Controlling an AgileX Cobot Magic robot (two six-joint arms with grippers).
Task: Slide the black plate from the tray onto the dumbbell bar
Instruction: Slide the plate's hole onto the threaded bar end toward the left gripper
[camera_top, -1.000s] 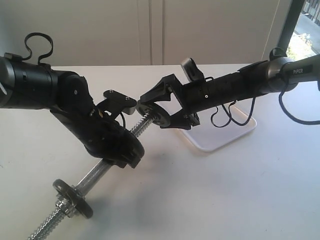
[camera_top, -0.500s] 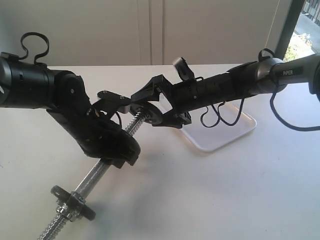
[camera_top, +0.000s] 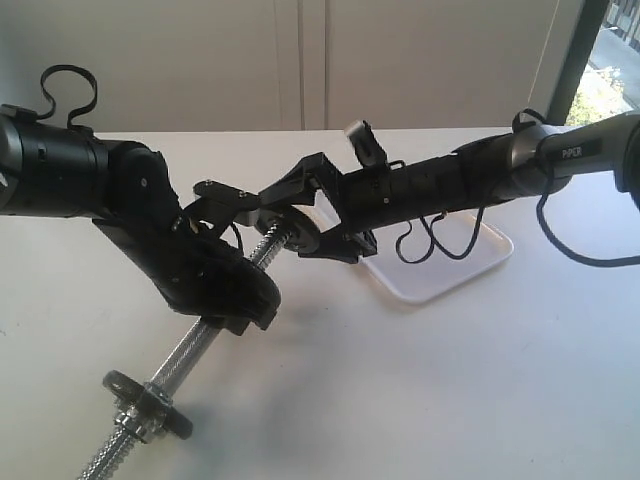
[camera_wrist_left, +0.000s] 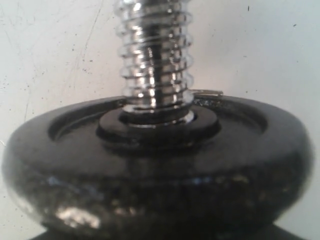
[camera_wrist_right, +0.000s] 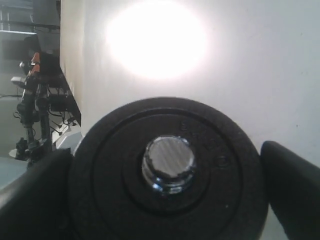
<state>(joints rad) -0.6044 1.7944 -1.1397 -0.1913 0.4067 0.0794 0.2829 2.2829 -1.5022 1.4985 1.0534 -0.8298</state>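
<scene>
A white table (camera_top: 450, 380) stands before pale wall panels (camera_top: 400, 60), a daylit window (camera_top: 618, 70) at right.

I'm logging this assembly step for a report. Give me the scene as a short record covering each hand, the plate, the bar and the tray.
left hand: shut on the dumbbell bar, holding it tilted above the table
right hand: shut on the black plate, fingers at its rim
black plate: bar's upper end pokes through its centre hole
dumbbell bar: another disc and collar nut near its lower end
tray: on the table behind the right arm, partly hidden
stage: plate started onto the bar
</scene>
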